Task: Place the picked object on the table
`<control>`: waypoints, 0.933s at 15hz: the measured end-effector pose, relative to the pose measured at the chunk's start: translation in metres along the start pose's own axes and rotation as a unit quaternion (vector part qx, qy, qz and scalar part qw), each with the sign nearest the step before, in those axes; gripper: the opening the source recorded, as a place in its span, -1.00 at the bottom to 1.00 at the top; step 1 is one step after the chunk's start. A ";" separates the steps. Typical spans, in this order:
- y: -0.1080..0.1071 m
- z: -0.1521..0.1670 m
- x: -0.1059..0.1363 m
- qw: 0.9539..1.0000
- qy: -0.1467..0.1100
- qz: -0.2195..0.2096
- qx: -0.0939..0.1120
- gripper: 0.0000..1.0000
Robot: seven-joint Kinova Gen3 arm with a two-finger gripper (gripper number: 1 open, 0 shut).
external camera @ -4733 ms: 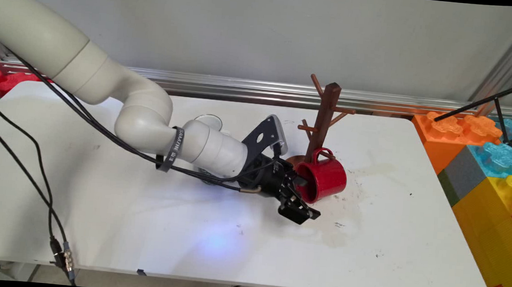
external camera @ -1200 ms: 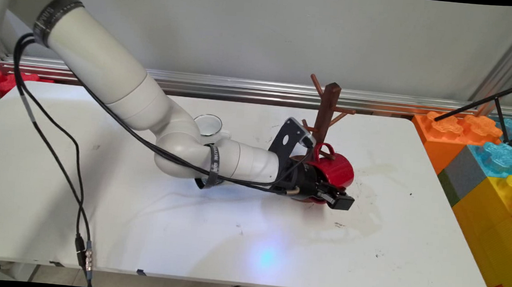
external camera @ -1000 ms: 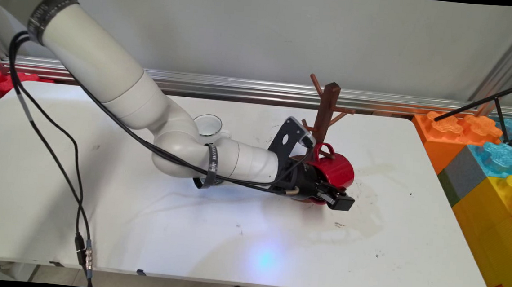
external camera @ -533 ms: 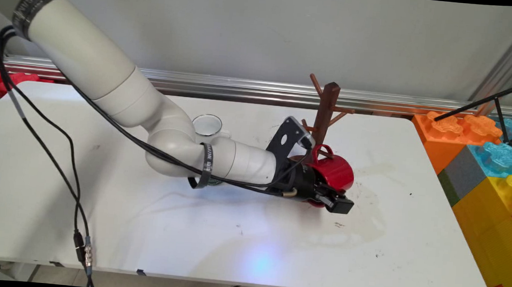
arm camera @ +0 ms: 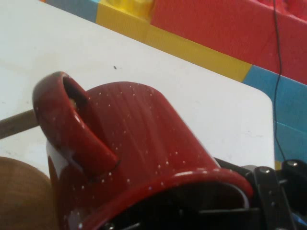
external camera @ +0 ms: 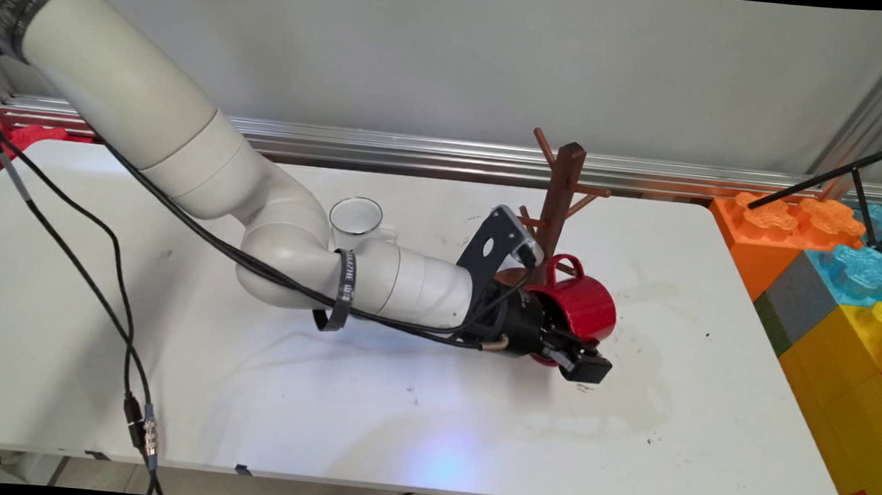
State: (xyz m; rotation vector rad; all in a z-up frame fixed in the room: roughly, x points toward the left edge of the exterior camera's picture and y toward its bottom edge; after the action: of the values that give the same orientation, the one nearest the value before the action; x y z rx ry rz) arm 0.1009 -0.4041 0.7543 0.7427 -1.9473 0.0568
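A white tabletop [external camera: 167, 384] runs across the main view. At the left, behind the arm's elbow, a white mug with a dark rim stands upright, well apart from the hand.

Moving right, the arm's black hand [external camera: 570, 348] reaches low over the tabletop and is clamped on the rim of a red mug [external camera: 580, 308]. One finger lies inside the mouth and the other outside along the near wall. The mug lies on its side: its long axis runs along the hand, with the open mouth toward the wrist and the closed bottom pointing away to the right. Its handle [external camera: 561, 265] points up and back. In the hand view the mug [arm camera: 139, 158] fills the frame, straight ahead of the hand, with its rim at the bottom edge and its handle to the upper left.

Just behind the mug stands a brown wooden mug tree [external camera: 561, 190], upright, with pegs slanting from its post. The mug's handle sits just beside the lower pegs; whether it touches one cannot be told.

At the far right, beyond the tabletop's edge, large coloured foam blocks [external camera: 835, 267] are stacked.
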 end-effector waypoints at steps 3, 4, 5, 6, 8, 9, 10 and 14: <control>0.005 -0.003 -0.001 1.000 -0.001 0.009 -0.007 -1.00; 0.006 -0.004 -0.001 1.000 -0.002 0.011 -0.009 -1.00; 0.007 -0.005 -0.002 1.000 -0.002 0.014 -0.010 -1.00; 0.008 -0.005 -0.002 1.000 -0.002 0.016 -0.012 -1.00; 0.009 -0.008 -0.003 1.000 -0.004 0.021 -0.014 -1.00; 0.010 -0.009 -0.004 1.000 -0.004 0.023 -0.015 -1.00; 0.010 -0.010 -0.004 1.000 -0.006 0.026 -0.016 -1.00; 0.011 -0.020 -0.007 0.999 -0.013 0.035 -0.016 -1.00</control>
State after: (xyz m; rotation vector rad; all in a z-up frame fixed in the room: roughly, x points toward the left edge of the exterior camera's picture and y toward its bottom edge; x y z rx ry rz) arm 0.1133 -0.3846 0.7619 0.6577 -1.9934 0.0582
